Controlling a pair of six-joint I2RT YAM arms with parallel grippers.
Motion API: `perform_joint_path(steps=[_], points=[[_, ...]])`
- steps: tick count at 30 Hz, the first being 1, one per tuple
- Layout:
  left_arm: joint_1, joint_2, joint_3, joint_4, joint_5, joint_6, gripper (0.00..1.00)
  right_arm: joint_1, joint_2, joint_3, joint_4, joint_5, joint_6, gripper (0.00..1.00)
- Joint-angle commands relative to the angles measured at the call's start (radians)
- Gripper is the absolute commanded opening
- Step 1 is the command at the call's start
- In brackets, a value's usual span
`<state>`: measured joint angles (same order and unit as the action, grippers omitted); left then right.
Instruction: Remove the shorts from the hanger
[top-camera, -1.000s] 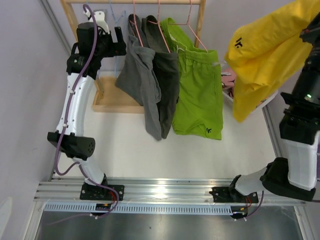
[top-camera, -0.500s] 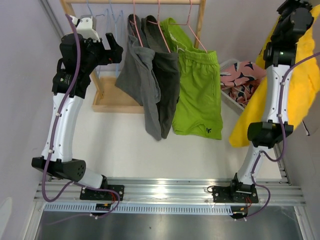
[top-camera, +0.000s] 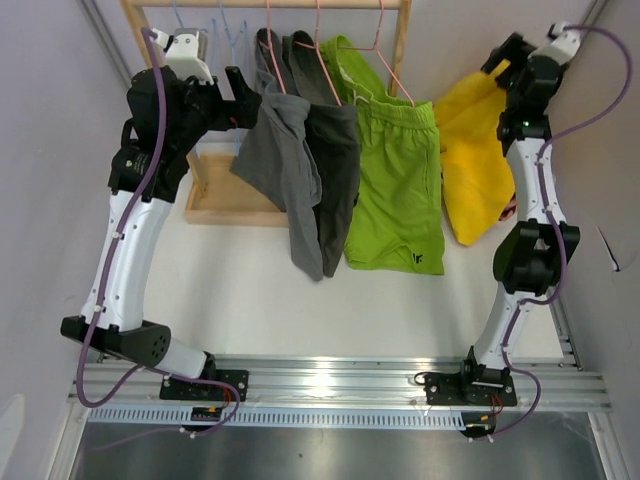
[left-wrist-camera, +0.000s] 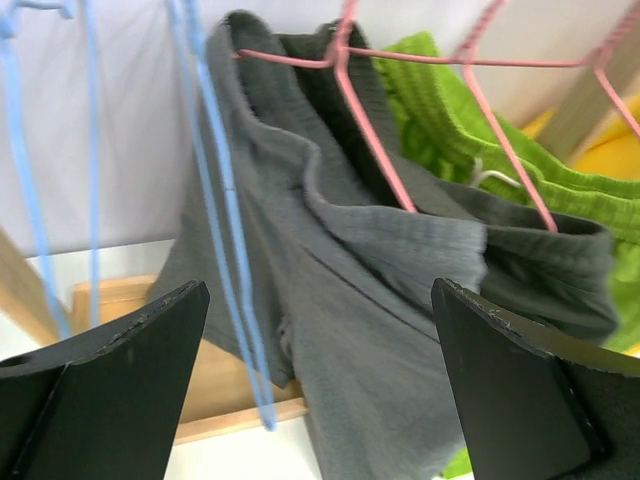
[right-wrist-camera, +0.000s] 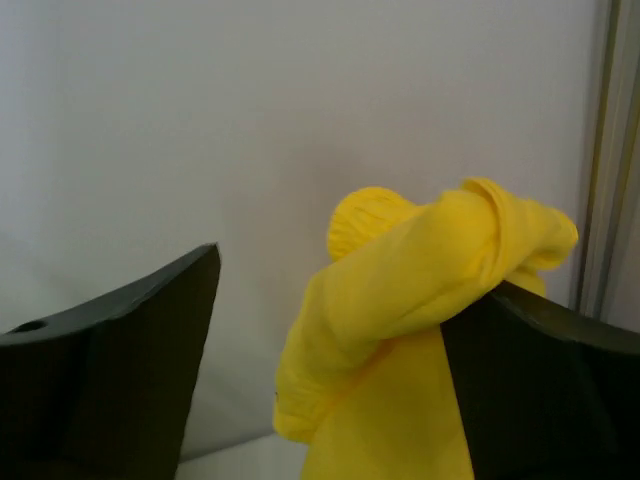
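Right pincer (right-wrist-camera: 330, 275) spread — yellow shorts (right-wrist-camera: 420, 265) hang bunched against one finger (right-wrist-camera: 545, 385)

Before me: yellow shorts (top-camera: 470, 180), dark grey shorts (top-camera: 290, 160), lime green shorts (top-camera: 400, 190) with a small dark logo (top-camera: 418, 262), pink hangers (left-wrist-camera: 368, 120), blue hangers (left-wrist-camera: 222, 200).

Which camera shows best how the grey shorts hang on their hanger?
The left wrist view: the grey shorts fill it, with the waistband draped over the pink hanger. The top external view shows the whole pair hanging full length, but smaller. The right wrist view shows none of them.
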<state>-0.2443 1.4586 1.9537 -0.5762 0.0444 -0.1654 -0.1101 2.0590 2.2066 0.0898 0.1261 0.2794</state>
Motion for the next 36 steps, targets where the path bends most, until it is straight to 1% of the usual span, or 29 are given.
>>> perform_joint_path(steps=[1, 2, 3, 4, 5, 6, 7, 8, 9, 10, 11, 12, 13, 16, 17, 21, 24, 25, 29, 30, 31, 32, 33, 34, 35, 36], points=[[-0.052, 0.012, 0.079, 0.001, -0.003, -0.009, 0.99, 0.003, -0.152, -0.175, -0.109, 0.085, 0.107, 0.99], [-0.065, 0.019, 0.080, 0.002, -0.012, -0.010, 0.99, 0.007, -0.189, -0.229, -0.171, 0.121, 0.122, 0.99], [-0.085, 0.025, 0.080, 0.009, -0.033, -0.008, 0.99, 0.012, -0.235, -0.380, -0.164, 0.156, 0.144, 0.99], [-0.093, 0.048, 0.100, 0.010, -0.040, -0.009, 0.99, 0.018, -0.354, -0.471, -0.142, 0.171, 0.144, 0.99], [-0.098, 0.063, 0.118, 0.007, -0.040, -0.013, 0.99, 0.036, -0.419, -0.561, -0.103, 0.194, 0.150, 0.99], [-0.104, 0.084, 0.135, -0.002, -0.040, -0.017, 0.99, 0.044, -0.484, -0.723, -0.057, 0.196, 0.149, 1.00], [-0.105, 0.133, 0.210, -0.011, -0.038, -0.017, 0.99, 0.055, -0.610, -0.792, -0.036, 0.201, 0.138, 0.99], [-0.108, 0.163, 0.235, -0.022, -0.064, -0.016, 0.99, 0.076, -0.670, -0.848, -0.038, 0.225, 0.141, 0.99], [-0.110, 0.189, 0.290, -0.046, -0.078, -0.016, 0.99, 0.081, -0.730, -0.943, -0.038, 0.215, 0.139, 0.99], [-0.110, 0.216, 0.316, -0.060, -0.104, -0.017, 0.99, 0.092, -0.787, -0.985, -0.041, 0.221, 0.120, 1.00], [-0.110, 0.258, 0.368, -0.068, -0.113, -0.020, 0.99, 0.101, -0.895, -1.019, -0.068, 0.231, 0.119, 0.99], [-0.110, 0.273, 0.378, -0.065, -0.118, -0.020, 0.99, 0.104, -0.946, -1.072, -0.082, 0.215, 0.109, 0.99], [-0.110, 0.284, 0.384, -0.057, -0.126, -0.020, 0.99, 0.107, -1.046, -1.091, -0.138, 0.218, 0.089, 0.99], [-0.110, 0.315, 0.386, -0.027, -0.158, -0.023, 0.99, 0.144, -1.181, -1.151, -0.200, 0.240, 0.072, 0.99], [-0.110, 0.333, 0.398, -0.027, -0.184, -0.023, 0.99, 0.154, -1.250, -1.156, -0.219, 0.262, 0.075, 0.99], [-0.110, 0.378, 0.418, -0.024, -0.210, -0.029, 0.99, 0.155, -1.346, -1.142, -0.304, 0.231, 0.099, 0.99], [-0.110, 0.404, 0.416, -0.008, -0.207, -0.042, 0.88, 0.159, -1.376, -1.136, -0.344, 0.202, 0.110, 0.99], [-0.110, 0.410, 0.413, -0.004, -0.207, -0.049, 0.79, 0.158, -1.381, -1.136, -0.355, 0.195, 0.112, 1.00], [-0.110, 0.434, 0.412, 0.019, -0.195, -0.060, 0.65, 0.164, -1.401, -1.147, -0.369, 0.170, 0.124, 0.99], [-0.110, 0.439, 0.409, 0.024, -0.192, -0.060, 0.59, 0.164, -1.401, -1.147, -0.372, 0.168, 0.126, 0.99], [-0.110, 0.444, 0.415, 0.026, -0.192, -0.062, 0.48, 0.165, -1.402, -1.147, -0.374, 0.161, 0.129, 0.99], [-0.110, 0.447, 0.418, 0.030, -0.192, -0.062, 0.42, 0.165, -1.404, -1.148, -0.372, 0.156, 0.127, 0.99], [-0.110, 0.447, 0.421, 0.032, -0.192, -0.063, 0.35, 0.167, -1.404, -1.148, -0.372, 0.153, 0.129, 0.98], [-0.110, 0.450, 0.424, 0.032, -0.190, -0.063, 0.25, 0.168, -1.404, -1.147, -0.374, 0.150, 0.130, 0.98], [-0.110, 0.450, 0.425, 0.032, -0.190, -0.063, 0.20, 0.170, -1.404, -1.148, -0.372, 0.149, 0.132, 0.98], [-0.110, 0.448, 0.427, 0.033, -0.190, -0.063, 0.12, 0.173, -1.406, -1.148, -0.372, 0.147, 0.129, 0.98]])
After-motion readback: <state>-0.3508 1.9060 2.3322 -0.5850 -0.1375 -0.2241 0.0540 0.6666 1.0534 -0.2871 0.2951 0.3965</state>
